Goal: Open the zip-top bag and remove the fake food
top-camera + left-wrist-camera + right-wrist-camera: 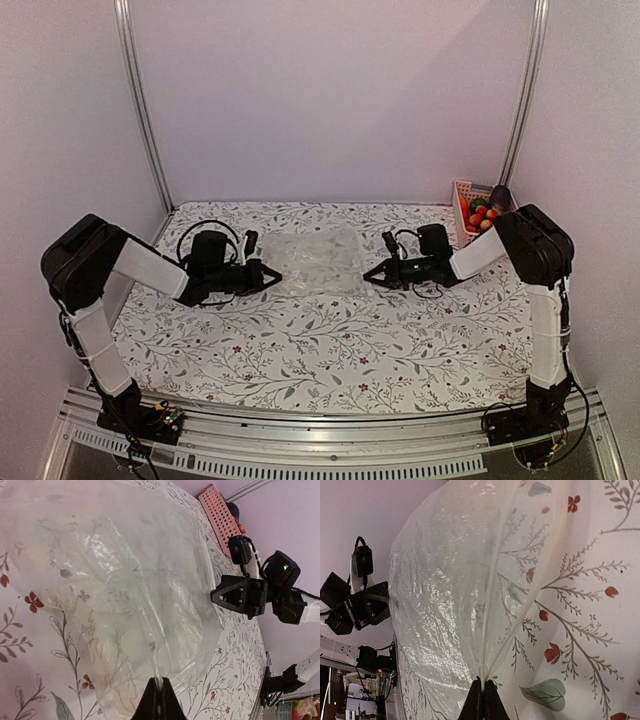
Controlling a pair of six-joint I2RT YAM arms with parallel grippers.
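Since both grippers are pinched down on opposite edges of the zip-top bag (pixel 315 262), the step in hand looks to me like spreading or laying out a bag that's already been emptied, so go gentle. The left gripper (pixel 270 277) has its jaws closed tight on the film at the bag's left edge, and the right gripper (pixel 370 276) has the same on the right edge. In both wrist views the fingers meet with just a sliver of plastic between them.

The bag sits mid-frame in the top view, flat-ish and crinkled on the flowery table (pixel 300 345), and I can't spot anything inside it. The fake food (pixel 482 213) is a red, green and orange heap in the pink basket (pixel 458 205) at upper right, well apart from the bag.

My take: pull apart slowly and evenly so the thin film doesn't slip out of one pinch or tear. Keep it low over the table, and check it really is empty before letting go. I can't tell where the zip strip is from these shots.
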